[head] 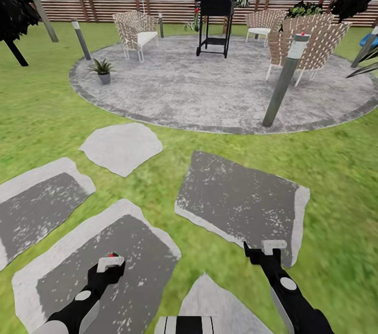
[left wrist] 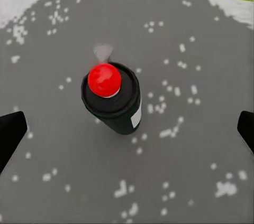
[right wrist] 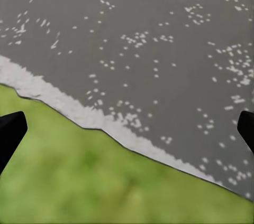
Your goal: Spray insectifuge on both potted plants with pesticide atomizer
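The pesticide atomizer (left wrist: 114, 100) stands upright on a grey stepping stone (left wrist: 201, 44). From above it is a dark bottle with a red top and a white label strip. My left gripper (left wrist: 127, 133) hangs over it, open, its dark fingertips (left wrist: 10, 135) wide apart on either side and not touching it. In the head view the atomizer's red top (head: 112, 254) peeks out just beyond the left gripper (head: 107, 267). My right gripper (head: 273, 249) is open and empty above a stone's edge (right wrist: 95, 118) and the grass. One potted plant (head: 102, 68) sits at the left rim of the round patio (head: 210, 92).
Grey bollard lamps stand at the patio's right front (head: 286, 79) and left back (head: 81, 39). A black grill (head: 216, 8) and woven chairs (head: 135, 32) (head: 310, 42) occupy the patio, with the slatted fence (head: 105, 3) behind. Stepping stones (head: 241, 202) cross the lawn between me and the patio.
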